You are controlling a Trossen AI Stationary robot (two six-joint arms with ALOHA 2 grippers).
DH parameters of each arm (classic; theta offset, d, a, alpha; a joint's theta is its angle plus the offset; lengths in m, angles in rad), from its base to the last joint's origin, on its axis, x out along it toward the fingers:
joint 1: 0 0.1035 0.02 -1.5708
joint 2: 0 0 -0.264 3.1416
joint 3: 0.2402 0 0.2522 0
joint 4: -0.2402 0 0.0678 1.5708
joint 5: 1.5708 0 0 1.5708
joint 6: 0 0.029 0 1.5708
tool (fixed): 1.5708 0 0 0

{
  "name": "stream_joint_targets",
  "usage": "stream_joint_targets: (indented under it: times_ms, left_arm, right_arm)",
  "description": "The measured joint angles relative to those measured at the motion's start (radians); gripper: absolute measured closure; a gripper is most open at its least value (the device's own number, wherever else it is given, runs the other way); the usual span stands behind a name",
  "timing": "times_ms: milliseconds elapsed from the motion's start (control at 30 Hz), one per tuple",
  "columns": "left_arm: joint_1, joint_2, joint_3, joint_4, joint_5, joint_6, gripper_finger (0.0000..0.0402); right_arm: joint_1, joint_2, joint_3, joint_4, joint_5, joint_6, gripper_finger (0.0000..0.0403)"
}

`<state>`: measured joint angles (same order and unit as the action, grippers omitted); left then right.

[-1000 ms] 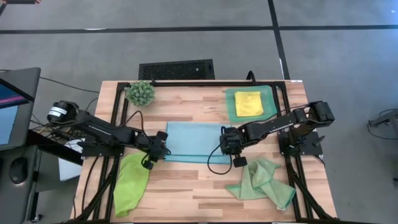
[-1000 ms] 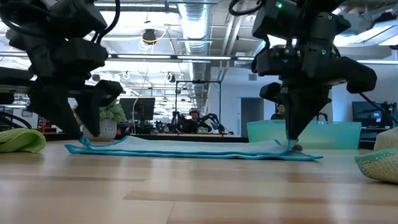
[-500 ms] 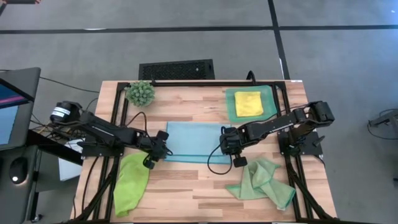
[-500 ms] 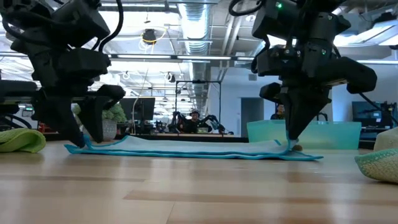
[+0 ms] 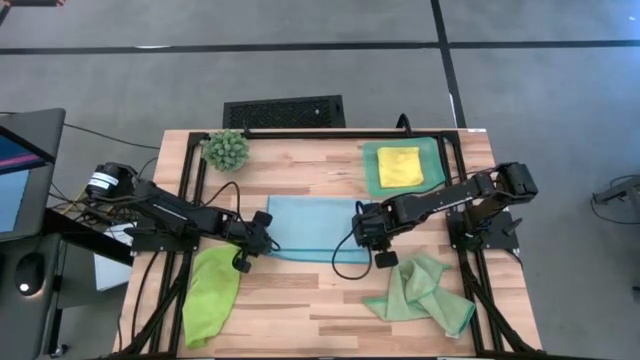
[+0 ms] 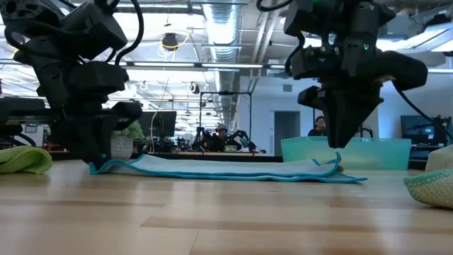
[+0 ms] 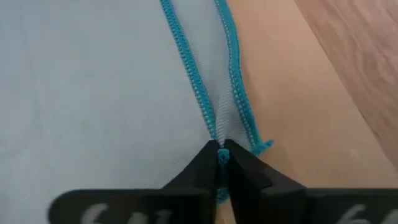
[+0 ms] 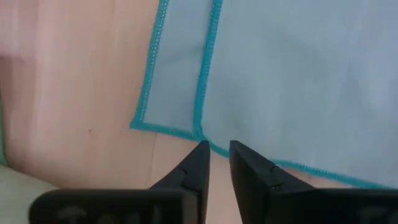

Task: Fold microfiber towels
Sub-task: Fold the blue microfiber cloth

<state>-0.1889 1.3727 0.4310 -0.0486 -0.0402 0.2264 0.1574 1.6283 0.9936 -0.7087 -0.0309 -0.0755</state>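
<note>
A light blue towel (image 5: pixel 310 225) lies folded flat in the middle of the table, its two stitched edges running side by side along its near side. My left gripper (image 7: pixel 221 152) is shut on its near left corner (image 6: pixel 99 164). My right gripper (image 8: pixel 216 146) hovers slightly open just above the near right corner (image 6: pixel 333 163), which curls up a little; nothing is between its fingers. A yellow towel (image 5: pixel 399 166) lies folded on the teal tray (image 5: pixel 372 172). A lime green towel (image 5: pixel 212 295) lies near left and a sage green towel (image 5: pixel 420 295) near right. My left gripper pinches the light blue towel's teal stitched edge (image 7: pixel 211 127) right by the near left corner, between its two fingertips. The fingers slant down from the table's left side. The cloth puckers up into the tips; the rest lies flat on the table. How many layers are caught, I cannot tell.
A small spiky green plant (image 5: pixel 227 149) stands at the far left of the table. Bare wood (image 5: pixel 300 300) shows between the lime and sage towels along the near edge. Black frame rails (image 5: pixel 185 200) run along the table's sides.
My left gripper has come down onto the towel's near left corner and shut on it, drawing that corner slightly inward. My right gripper has opened and let go of the near right corner; its tips now stand just above the cloth, which stays curled up there.
</note>
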Motion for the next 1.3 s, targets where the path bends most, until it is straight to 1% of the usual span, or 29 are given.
stream_joint_targets:
  times_ms: [100, 200, 267, 400, 567, 733, 867, 933, 1167, 1300]
  left_arm:
    - [0.001, 0.002, 0.018, -0.030, -0.002, -0.037, 0.0396]
    - [0.001, 0.003, 0.047, -0.081, -0.002, -0.058, 0.0384]
    - [0.001, 0.003, 0.061, -0.094, -0.002, -0.060, 0.0371]
    - [0.001, 0.003, 0.064, -0.107, -0.001, -0.055, 0.0337]
    - [0.001, 0.003, 0.064, -0.101, -0.002, -0.059, 0.0293]
    - [0.001, 0.002, 0.068, -0.123, 0.000, -0.065, 0.0273]
    - [0.001, 0.002, 0.135, -0.290, 0.002, -0.079, 0.0271]
    - [0.001, 0.002, 0.168, -0.343, -0.001, -0.081, 0.0272]
    - [0.001, 0.002, 0.188, -0.352, -0.003, -0.071, 0.0272]
    - [0.001, 0.002, 0.188, -0.354, 0.008, -0.082, 0.0272]
  right_arm:
    - [0.000, 0.000, 0.000, -0.026, 0.000, 0.023, 0.0300]
    - [0.009, 0.009, 0.000, -0.014, 0.001, 0.003, 0.0282]
    - [0.027, 0.010, 0.000, -0.016, 0.006, -0.028, 0.0266]
    - [0.059, 0.010, 0.000, -0.011, 0.054, -0.035, 0.0238]
    - [0.071, 0.010, 0.000, 0.004, 0.059, -0.030, 0.0217]
    - [0.070, 0.010, 0.000, 0.006, 0.059, -0.030, 0.0211]
    - [0.070, 0.010, 0.000, 0.006, 0.059, -0.030, 0.0213]
    - [0.069, 0.010, 0.000, 0.007, 0.059, -0.031, 0.0216]
    - [0.069, 0.010, 0.000, 0.048, 0.059, -0.033, 0.0225]
    - [0.081, 0.010, 0.000, 0.066, 0.059, -0.084, 0.0228]
